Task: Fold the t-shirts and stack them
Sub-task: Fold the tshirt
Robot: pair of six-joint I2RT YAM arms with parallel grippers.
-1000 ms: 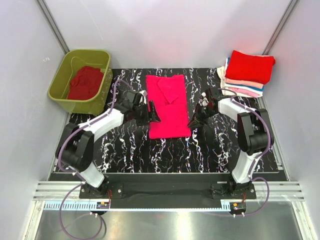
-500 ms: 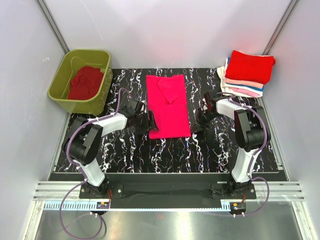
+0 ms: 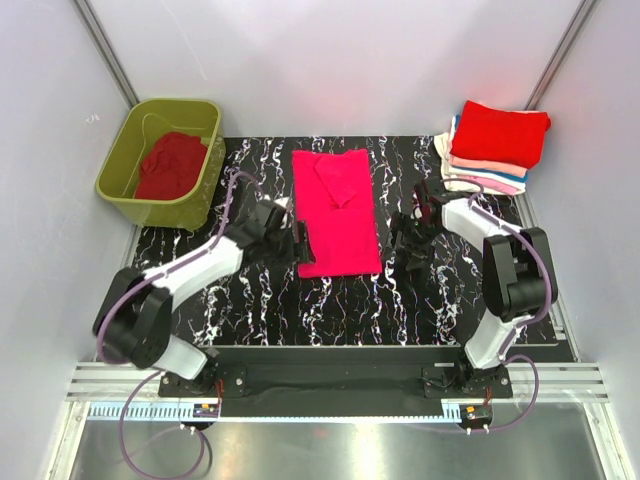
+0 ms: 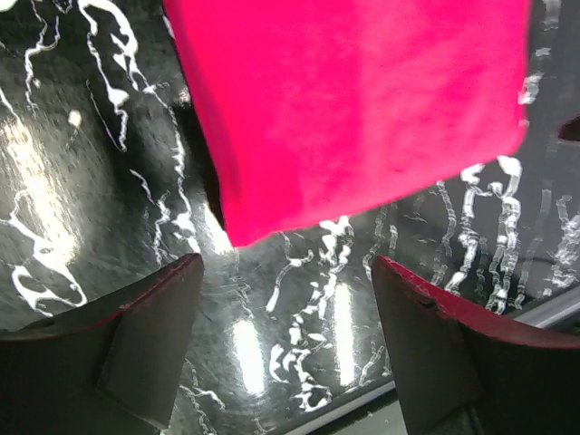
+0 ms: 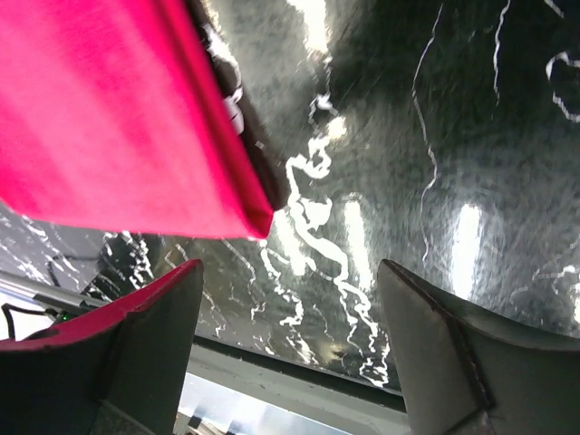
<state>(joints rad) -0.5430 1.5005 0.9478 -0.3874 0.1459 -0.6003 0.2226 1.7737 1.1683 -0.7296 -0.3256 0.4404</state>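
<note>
An olive-green tub (image 3: pixel 152 211) stands upright at the desk's far left corner, its left side reaching past the desk's edge. The desk (image 3: pixel 300 305) is glossy black with white marble veins. A grey metal rail (image 3: pixel 340 381) runs along its near edge.

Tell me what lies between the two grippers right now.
The near end of the folded magenta t-shirt lies flat on the black marbled mat between the left gripper and the right gripper; the top external view shows it.

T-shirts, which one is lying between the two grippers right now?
The magenta-pink t-shirt, flat on the mat; the red one sits crumpled in the tub, others are stacked far right.
</note>
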